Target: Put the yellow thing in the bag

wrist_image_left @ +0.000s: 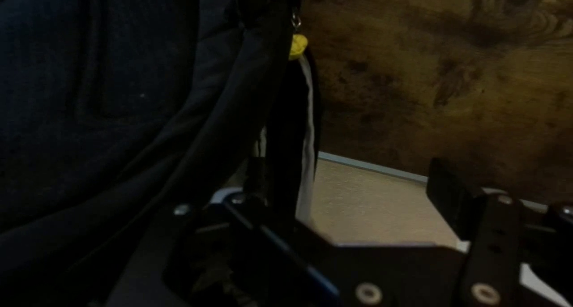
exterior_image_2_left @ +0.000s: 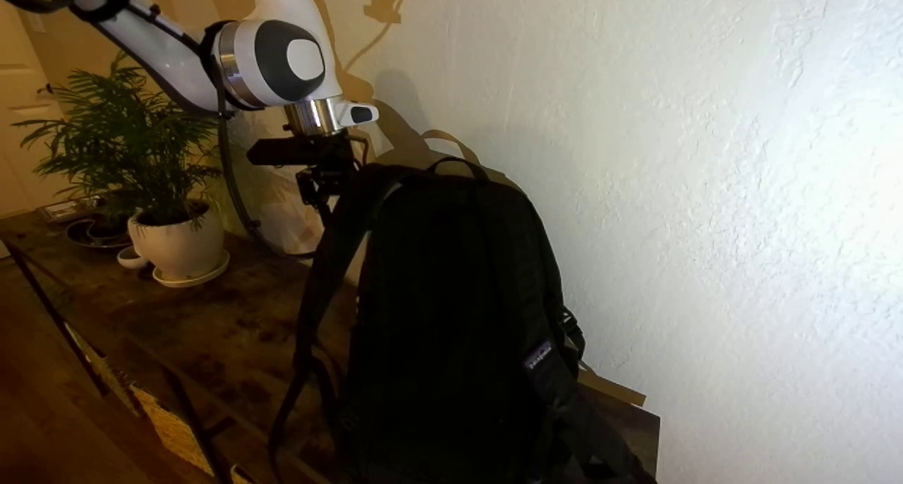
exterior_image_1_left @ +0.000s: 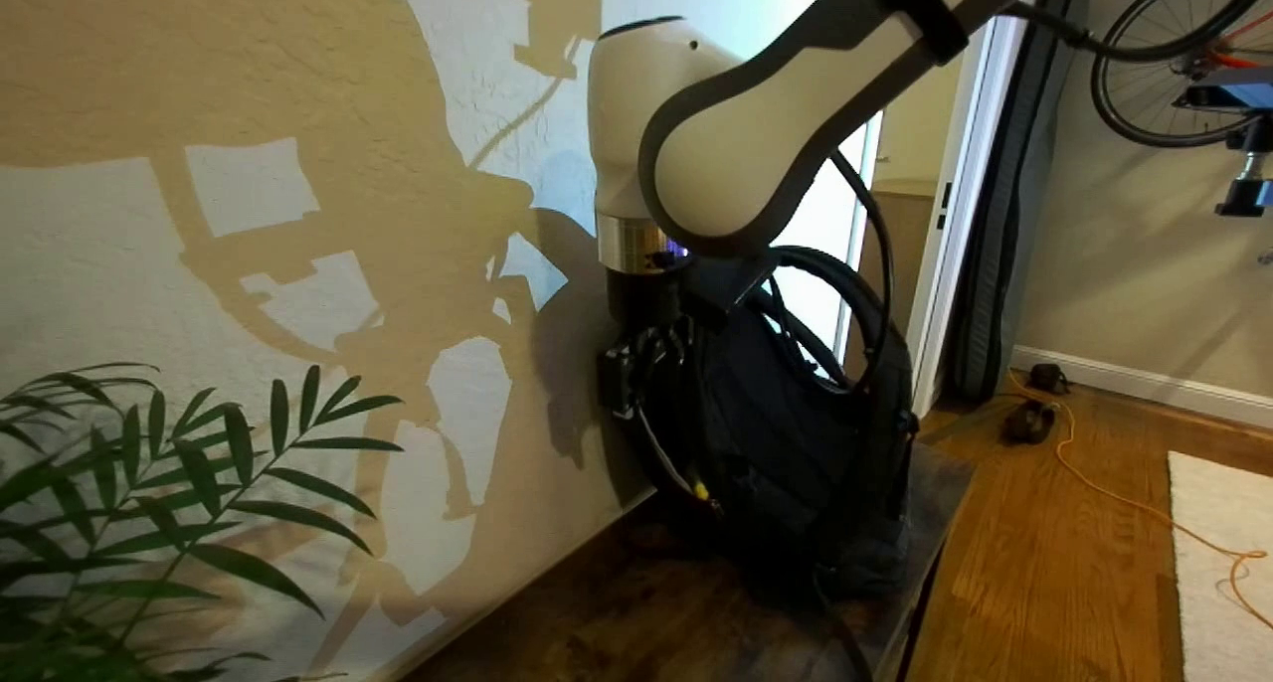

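looks nearly done: see black two-fingered hand (wrist_image_left: 349, 199) spread wide, gripping nothing, and rounded yellow object (wrist_image_left: 297, 47) at opening of black round-topped fabric backpack (exterior_image_1_left: 786, 414); can't confirm fully inside, may need tucking

Sharp shadows patch the wall (exterior_image_1_left: 418, 215) beside me, glare whitens one end of it, and the bag (exterior_image_2_left: 437, 293) stands nearly black (my wrist view is dim).

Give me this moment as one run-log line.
bag: standing | yellow thing: showing at bag's edge, whether fully inside unclear | end effector: open, by bag's upper part, nothing visibly held
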`<state>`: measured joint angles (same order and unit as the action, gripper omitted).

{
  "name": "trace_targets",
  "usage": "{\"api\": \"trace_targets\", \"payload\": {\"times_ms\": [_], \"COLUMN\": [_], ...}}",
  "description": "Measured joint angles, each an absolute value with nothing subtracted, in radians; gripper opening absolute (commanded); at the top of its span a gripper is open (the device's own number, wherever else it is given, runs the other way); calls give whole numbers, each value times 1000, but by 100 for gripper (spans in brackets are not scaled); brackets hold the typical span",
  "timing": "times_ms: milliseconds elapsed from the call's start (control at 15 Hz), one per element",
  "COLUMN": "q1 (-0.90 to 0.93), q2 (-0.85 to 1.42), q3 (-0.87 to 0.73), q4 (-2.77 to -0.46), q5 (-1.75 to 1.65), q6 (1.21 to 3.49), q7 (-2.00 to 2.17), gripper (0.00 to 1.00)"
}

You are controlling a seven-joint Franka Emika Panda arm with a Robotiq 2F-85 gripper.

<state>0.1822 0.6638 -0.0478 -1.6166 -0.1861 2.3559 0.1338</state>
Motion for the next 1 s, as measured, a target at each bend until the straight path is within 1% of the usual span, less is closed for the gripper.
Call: {"api": "trace_targets", "payload": {"times_ms": [667,1000], "q1": [166,167], "q2": [599,536], "q3": [47,73], "q4": [-1600,-1662], "q5": [-64,-16], "q6": [2161,2131], "q7": [113,114], "gripper": [100,100]}}
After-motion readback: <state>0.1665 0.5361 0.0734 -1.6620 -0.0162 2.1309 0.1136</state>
